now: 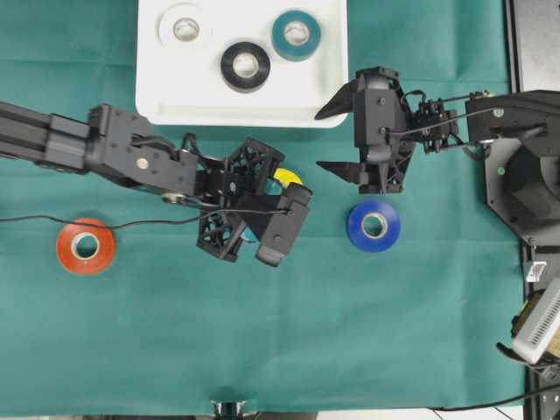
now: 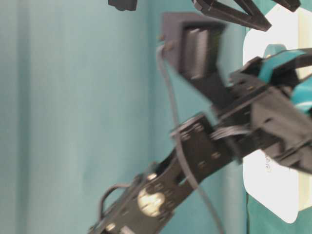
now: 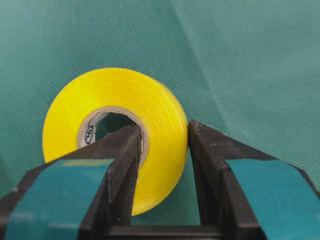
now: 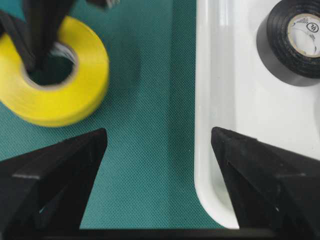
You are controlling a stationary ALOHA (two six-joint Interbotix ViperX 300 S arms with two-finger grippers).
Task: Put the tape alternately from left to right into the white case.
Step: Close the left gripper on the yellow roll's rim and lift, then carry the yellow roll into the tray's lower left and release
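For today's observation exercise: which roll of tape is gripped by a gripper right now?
The yellow roll: the left gripper pinches its wall, one finger through the core. The others lie free.

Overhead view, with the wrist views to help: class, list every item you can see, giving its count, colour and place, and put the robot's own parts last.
white case: one, white, top centre on the cloth.
tape in the case: three, white roll, black roll, teal roll.
orange-red roll: one, on the cloth, far left.
blue roll: one, on the cloth, right of centre.
yellow roll: one, in the left grip.
green cloth: one, covers the table.
left end effector: black, shut on the yellow roll's wall.
right end effector: black, open, beside the case's right corner.
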